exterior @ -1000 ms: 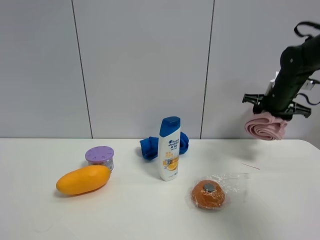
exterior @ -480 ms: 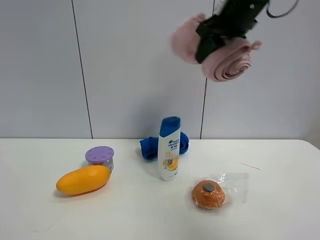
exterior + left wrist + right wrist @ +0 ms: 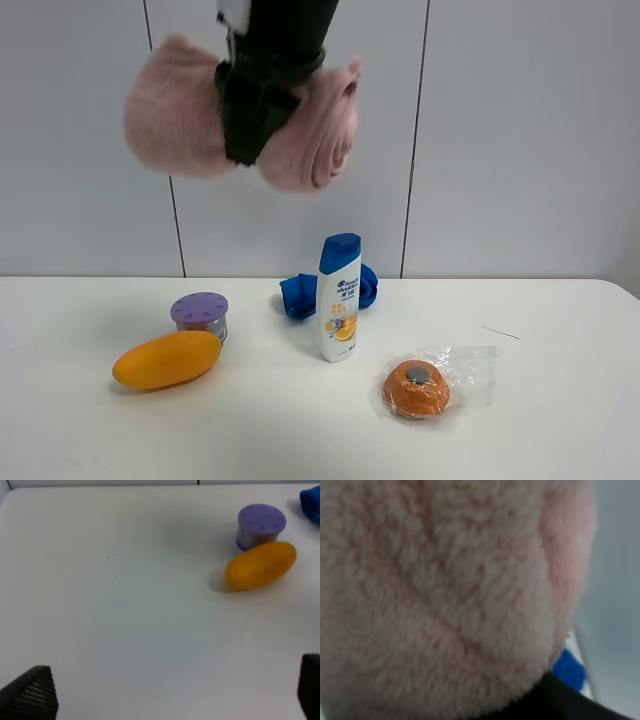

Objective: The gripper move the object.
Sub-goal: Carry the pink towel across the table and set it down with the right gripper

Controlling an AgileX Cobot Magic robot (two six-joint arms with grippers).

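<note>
High above the white surface (image 3: 560, 430), the right gripper (image 3: 250, 125) has its fingers clenched round the pink rolled towel (image 3: 170, 120) — soft, light, squashy. Its middle looks the balanced hold.

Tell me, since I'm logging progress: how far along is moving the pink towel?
Done: the pink towel is grasped and off the table. In hand: the right gripper holds it high before the wall, jaws shut round its middle. Left: lowering it, setting it down and letting go. Where it should land cannot be told.
</note>
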